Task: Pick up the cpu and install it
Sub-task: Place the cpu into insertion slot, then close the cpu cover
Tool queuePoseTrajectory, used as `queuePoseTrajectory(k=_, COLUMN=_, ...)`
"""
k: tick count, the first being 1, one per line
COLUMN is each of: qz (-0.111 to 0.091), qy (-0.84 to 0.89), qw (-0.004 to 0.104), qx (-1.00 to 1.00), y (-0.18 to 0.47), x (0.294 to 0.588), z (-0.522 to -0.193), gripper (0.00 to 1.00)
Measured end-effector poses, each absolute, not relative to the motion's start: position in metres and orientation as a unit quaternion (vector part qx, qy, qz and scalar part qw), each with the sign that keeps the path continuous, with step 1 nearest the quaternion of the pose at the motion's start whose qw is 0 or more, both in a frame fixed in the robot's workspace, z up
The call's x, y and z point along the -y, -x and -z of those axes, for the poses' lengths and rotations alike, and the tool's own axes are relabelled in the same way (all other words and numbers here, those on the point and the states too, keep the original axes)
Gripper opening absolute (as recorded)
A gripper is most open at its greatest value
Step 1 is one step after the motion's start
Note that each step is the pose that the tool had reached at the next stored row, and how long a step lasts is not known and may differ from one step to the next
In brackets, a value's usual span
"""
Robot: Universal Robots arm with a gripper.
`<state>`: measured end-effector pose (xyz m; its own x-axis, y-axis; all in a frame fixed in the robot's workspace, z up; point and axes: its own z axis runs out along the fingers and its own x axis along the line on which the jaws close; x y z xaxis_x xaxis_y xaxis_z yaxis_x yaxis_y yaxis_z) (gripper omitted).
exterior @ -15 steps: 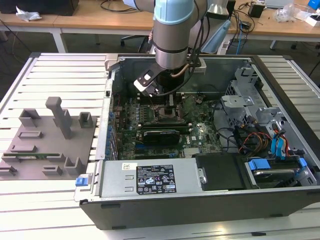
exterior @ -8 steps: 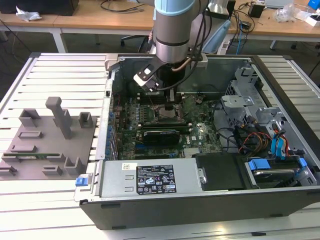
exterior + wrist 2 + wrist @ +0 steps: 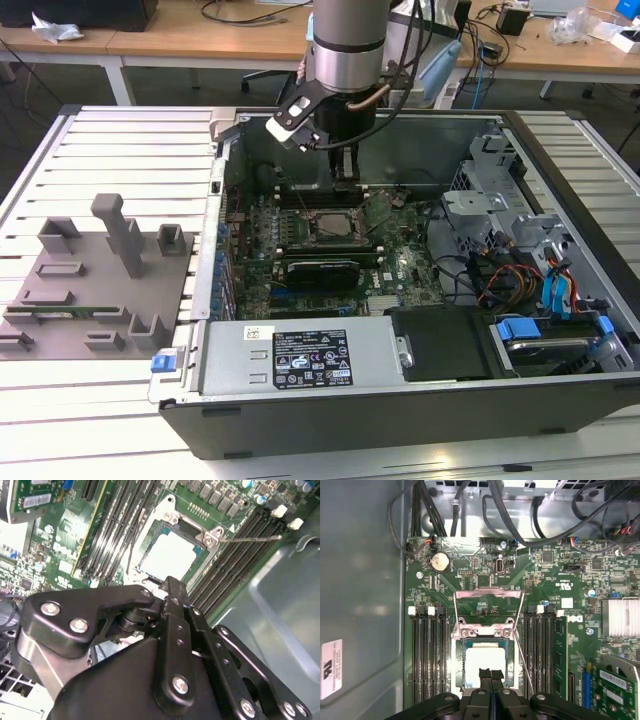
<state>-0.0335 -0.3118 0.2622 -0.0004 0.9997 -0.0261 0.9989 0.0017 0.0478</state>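
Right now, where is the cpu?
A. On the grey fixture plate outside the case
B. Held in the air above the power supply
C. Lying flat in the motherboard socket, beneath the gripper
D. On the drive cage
C: in both wrist views the cpu lies pale side up and flat inside the socket on the motherboard, with the gripper just over it.

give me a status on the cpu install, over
Gripper shut, low over the socket. Cpu lying flat in the socket; contact with the fingertips unclear. Load plate flipped open, lever beside the socket, neither across the chip.
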Motion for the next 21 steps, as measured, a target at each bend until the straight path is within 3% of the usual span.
queuePoseTrajectory(k=14, qz=-0.007, qy=-0.706, qw=0.027, qx=-0.707, y=0.034, x=0.312, z=-0.263, gripper=0.11)
queuePoseTrajectory(k=21, qz=-0.007, qy=-0.707, qw=0.027, qx=-0.707, y=0.034, x=0.312, z=-0.283, gripper=0.11)
